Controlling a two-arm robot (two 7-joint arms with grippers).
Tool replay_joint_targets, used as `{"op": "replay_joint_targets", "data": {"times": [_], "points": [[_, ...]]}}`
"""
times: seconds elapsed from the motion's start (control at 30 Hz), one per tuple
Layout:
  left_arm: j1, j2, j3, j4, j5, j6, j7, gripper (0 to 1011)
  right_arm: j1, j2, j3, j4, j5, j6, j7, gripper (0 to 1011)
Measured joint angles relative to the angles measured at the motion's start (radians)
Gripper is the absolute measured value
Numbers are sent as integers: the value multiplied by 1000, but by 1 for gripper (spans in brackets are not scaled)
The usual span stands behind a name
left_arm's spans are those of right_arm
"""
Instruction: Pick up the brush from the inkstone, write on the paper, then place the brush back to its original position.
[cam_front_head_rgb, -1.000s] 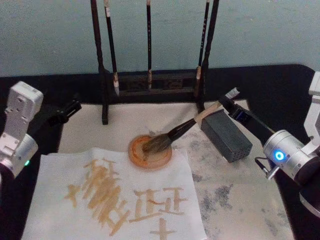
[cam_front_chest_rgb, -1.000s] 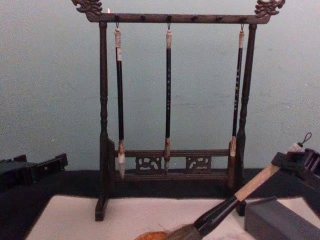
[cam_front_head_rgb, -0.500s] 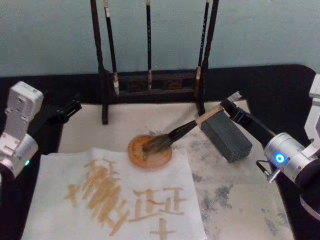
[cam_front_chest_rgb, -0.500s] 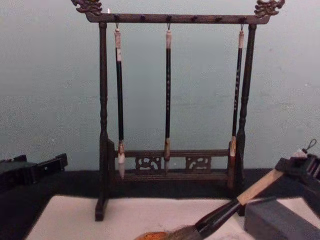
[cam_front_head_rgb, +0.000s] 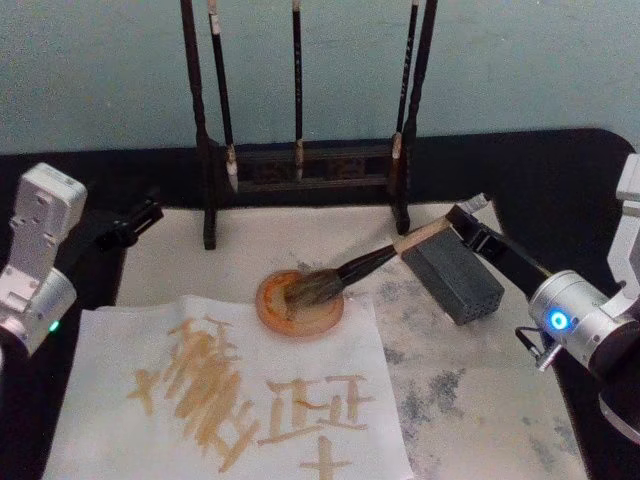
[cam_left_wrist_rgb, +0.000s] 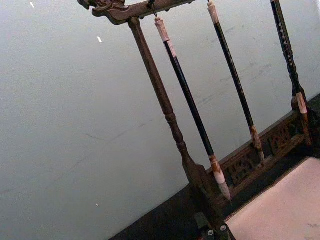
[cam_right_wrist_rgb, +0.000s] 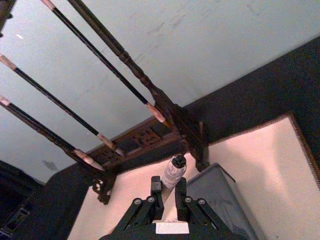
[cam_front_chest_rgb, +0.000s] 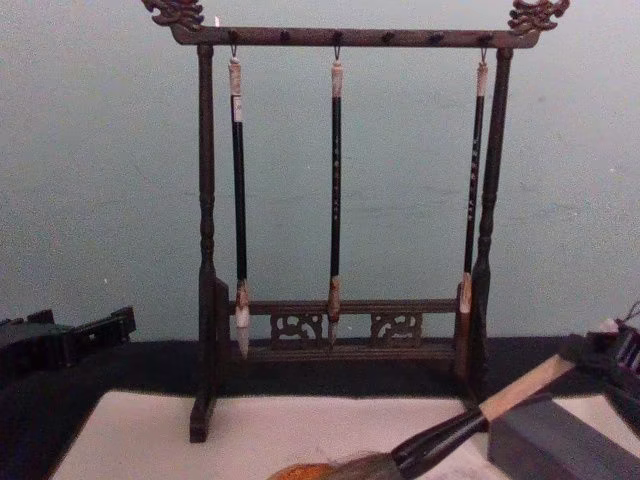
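With writing already laid down in tan strokes, the large off-white paper sheet (cam_front_head_rgb: 240, 400) occupies the nearest ground in the head view, at roughly 7 o'clock from the scene's centre. Just beyond it sits a round orange-brown ink dish (cam_front_head_rgb: 300, 303), and the bushy brown-grey bristles of the large tan-handled calligraphy brush (cam_front_head_rgb: 350, 272) rest in that dish.

The brush's long axis runs from the dish toward 2 o'clock, rising gently. Its pale handle is at the top far edge of the dark grey rectangular inkstone (cam_front_head_rgb: 452, 279); the chest view shows the handle touching that edge.

The right gripper (cam_front_head_rgb: 468, 222) is clenched on the handle's upper end, and the right wrist view shows both black fingers flanking the handle just below the white end cap. The brush thus extends from this gripper toward 8 o'clock. Judged from this pose, the step in hand is the return of the brush to its rest, and release depends on the handle being fully borne by the inkstone.

The left gripper (cam_front_head_rgb: 140, 217) is parked at 9 o'clock, well apart; its fingers are fully open.

Farthest back stands the dark wooden brush rack (cam_front_head_rgb: 300, 160), at 12 o'clock.
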Motion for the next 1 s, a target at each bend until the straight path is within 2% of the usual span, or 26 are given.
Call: {"op": "replay_joint_targets", "data": {"times": [0.3, 1.0], "points": [[0, 0, 0, 0, 0, 0, 0, 1002, -3, -6, 7, -1, -9, 17, -27, 156], [0, 0, 0, 0, 0, 0, 0, 1002, -2, -13, 21, 14, -14, 34, -38, 157]]}}
